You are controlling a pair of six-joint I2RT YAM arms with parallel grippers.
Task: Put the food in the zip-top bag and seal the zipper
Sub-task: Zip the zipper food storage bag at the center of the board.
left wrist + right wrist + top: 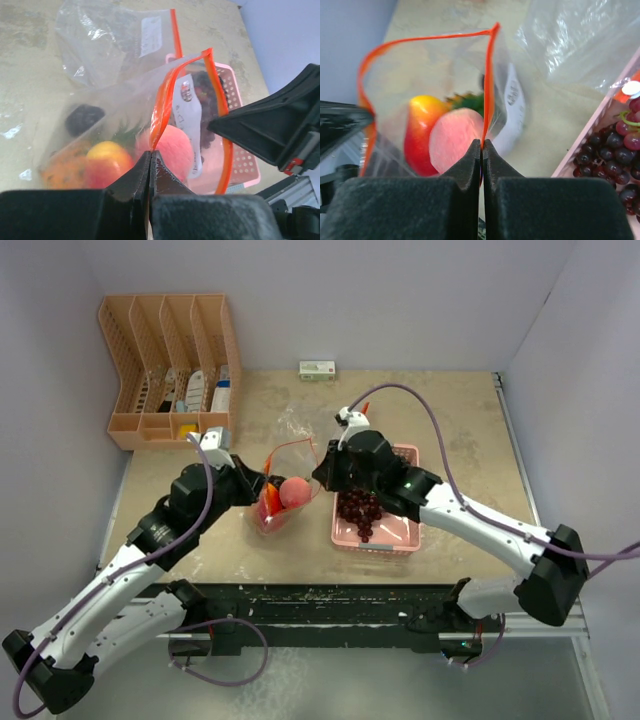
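A clear zip-top bag (287, 465) with an orange zipper (162, 95) stands open in mid-table. My left gripper (150, 152) is shut on the zipper's left end. At the opposite end my right gripper (482, 142) is pinched shut on the orange strip (490, 75). Inside the bag lie a pink peach (452, 142), a red and yellow piece (420, 130), an orange pineapple (62, 170) with green leaves and a dark grape bunch (82, 119). More dark purple grapes (360, 508) sit in the pink tray (400, 540) to the bag's right.
An orange desk organizer (170, 370) stands at the back left. A small white box (317, 370) lies by the back wall. Another clear plastic bag (115, 40) lies flat behind the open one. Walls close the table at the back and on both sides.
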